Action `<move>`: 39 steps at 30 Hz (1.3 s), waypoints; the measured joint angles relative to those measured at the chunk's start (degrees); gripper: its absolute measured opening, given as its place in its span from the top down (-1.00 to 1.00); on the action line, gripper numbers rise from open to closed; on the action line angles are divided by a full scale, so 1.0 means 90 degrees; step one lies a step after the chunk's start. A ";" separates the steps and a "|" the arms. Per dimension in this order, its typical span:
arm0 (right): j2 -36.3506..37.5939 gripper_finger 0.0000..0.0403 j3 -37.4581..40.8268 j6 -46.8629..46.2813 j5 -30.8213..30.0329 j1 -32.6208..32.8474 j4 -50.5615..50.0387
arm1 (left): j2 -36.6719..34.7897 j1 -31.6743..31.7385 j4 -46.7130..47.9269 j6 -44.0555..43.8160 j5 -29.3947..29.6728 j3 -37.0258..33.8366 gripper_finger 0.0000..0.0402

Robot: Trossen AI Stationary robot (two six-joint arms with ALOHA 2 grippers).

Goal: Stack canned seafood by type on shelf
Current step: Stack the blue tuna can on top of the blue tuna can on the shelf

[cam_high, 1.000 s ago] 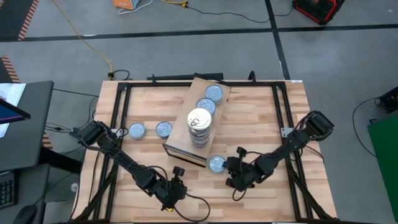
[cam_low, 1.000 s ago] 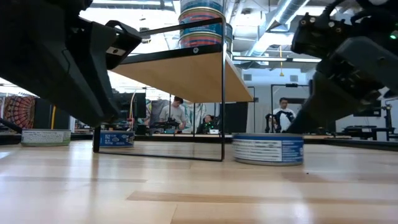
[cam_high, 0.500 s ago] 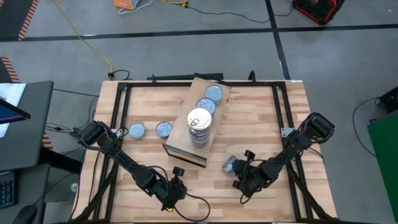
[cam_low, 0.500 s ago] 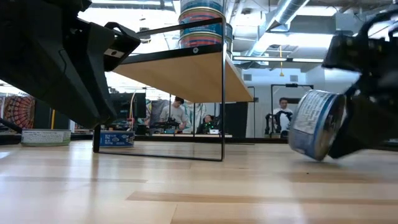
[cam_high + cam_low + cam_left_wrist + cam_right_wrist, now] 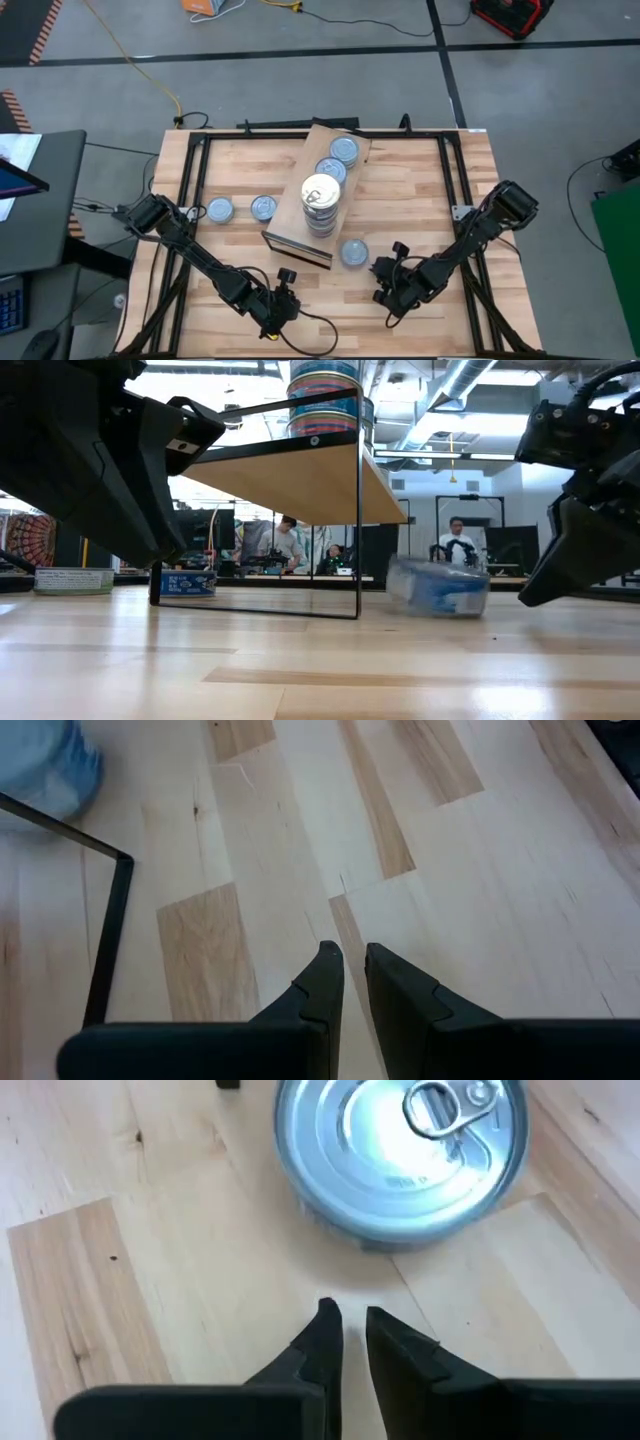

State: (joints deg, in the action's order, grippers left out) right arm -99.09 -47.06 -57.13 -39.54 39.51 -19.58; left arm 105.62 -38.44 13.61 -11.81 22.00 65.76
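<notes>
Since half a second ago the loose tin (image 5: pixel 353 252) has dropped from tilted on edge beside the right gripper to slightly tilted and still moving, lid up, just off the shelf's near corner. A second ago it sat a bit nearer the table's front edge, touching the gripper.

Right gripper (image 5: pixel 384 271) sits low over the table just beside that tin, not touching it; fingers (image 5: pixel 322 1342) closed on nothing. Right wrist view shows the silver pull-tab lid (image 5: pixel 401 1142) just ahead of the fingertips. Low view shows the tin blurred (image 5: pixel 438 586).

Left gripper (image 5: pixel 288 280) parked at the front of the table, near the shelf's front corner; fingers (image 5: pixel 322 990) closed, empty, over bare wood.

Shelf (image 5: pixel 355 160) lies diagonally mid-table. On it: a stack of tins with a pale gold lid on top (image 5: pixel 320 194), then two single silver-topped tins behind it (image 5: pixel 330 171) (image 5: pixel 344 150).

Two more silver-topped tins on the table left of the shelf (image 5: pixel 263 207) (image 5: pixel 220 210), close together.

People visible in the room behind, low view (image 5: pixel 285 538).
</notes>
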 joint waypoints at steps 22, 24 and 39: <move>-0.0203 0.61 -0.0247 0.0951 -0.0719 -0.0392 0.0407 | 0.0005 0.0000 -0.0051 0.0060 -0.0036 -0.0002 0.77; -0.0333 0.61 -0.0262 0.0821 -0.0740 -0.0380 0.0408 | 0.0005 0.0000 -0.0046 0.0051 -0.0036 -0.0002 0.77; -0.0457 0.61 -0.0240 0.0529 -0.0561 -0.0167 0.0385 | 0.0005 0.0000 -0.0051 0.0022 -0.0056 -0.0002 0.77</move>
State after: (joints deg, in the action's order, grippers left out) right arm -103.20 -49.22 -52.37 -44.59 38.01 -16.11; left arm 105.67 -38.44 13.15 -11.62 21.50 65.73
